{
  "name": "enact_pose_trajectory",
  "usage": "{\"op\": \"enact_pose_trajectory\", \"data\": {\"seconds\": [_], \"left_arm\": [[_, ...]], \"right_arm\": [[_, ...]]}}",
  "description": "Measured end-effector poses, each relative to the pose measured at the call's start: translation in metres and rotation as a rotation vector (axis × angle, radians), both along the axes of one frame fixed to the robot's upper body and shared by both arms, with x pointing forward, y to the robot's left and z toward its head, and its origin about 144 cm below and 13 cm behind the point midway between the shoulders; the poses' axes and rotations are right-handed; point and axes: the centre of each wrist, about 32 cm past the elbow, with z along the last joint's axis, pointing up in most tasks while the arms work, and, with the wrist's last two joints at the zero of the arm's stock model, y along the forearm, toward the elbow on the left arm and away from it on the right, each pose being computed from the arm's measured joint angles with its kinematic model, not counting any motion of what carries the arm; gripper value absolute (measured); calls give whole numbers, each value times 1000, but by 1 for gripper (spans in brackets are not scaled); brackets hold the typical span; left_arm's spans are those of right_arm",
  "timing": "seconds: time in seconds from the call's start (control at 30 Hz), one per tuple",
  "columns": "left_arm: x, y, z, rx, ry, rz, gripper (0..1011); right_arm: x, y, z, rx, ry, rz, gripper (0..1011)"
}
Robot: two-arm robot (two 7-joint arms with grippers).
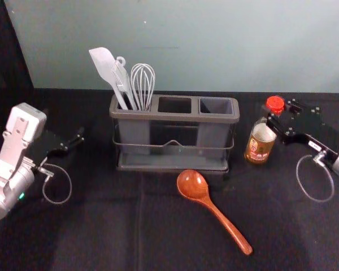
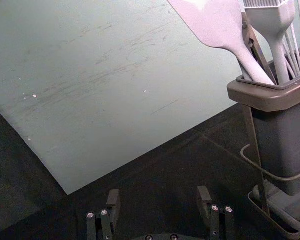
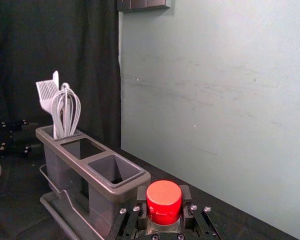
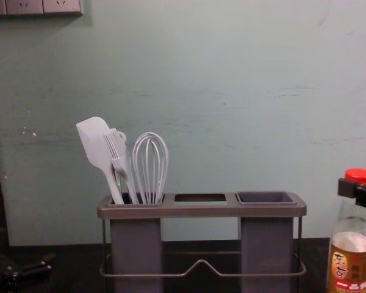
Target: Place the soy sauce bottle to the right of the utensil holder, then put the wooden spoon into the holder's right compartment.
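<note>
At the right of the utensil holder [image 1: 175,117], the soy sauce bottle [image 1: 260,143] stands upright, a gap between them. My right gripper [image 1: 278,118] is shut on its neck just below the red cap; the right wrist view has the cap [image 3: 164,199] between the fingers of the right gripper [image 3: 164,210]. Whether the bottle's base touches the table, I cannot tell. The wooden spoon [image 1: 213,210] lies in front of the holder, bowl toward it. The holder's right compartment [image 4: 266,198] is empty. My left gripper [image 1: 74,142] is open left of the holder; its fingers are apart in the left wrist view [image 2: 158,196].
A white spatula [image 4: 96,143], a brush [image 4: 117,152] and a whisk [image 4: 150,165] stand in the holder's left compartment. Behind the black-covered table [image 1: 101,226] rises a pale wall [image 1: 214,45].
</note>
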Motion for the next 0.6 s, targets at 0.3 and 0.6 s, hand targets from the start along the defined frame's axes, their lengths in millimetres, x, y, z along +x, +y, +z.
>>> {"op": "enact_pose_trajectory", "data": {"seconds": [0.3, 0.6], "left_arm": [[0, 0, 0, 0, 0, 0, 1005], [0, 0, 0, 0, 0, 0, 1005]], "right_arm": [[9, 8, -8, 15, -12, -4, 381], [16, 12, -19, 30, -29, -22, 381]]}}
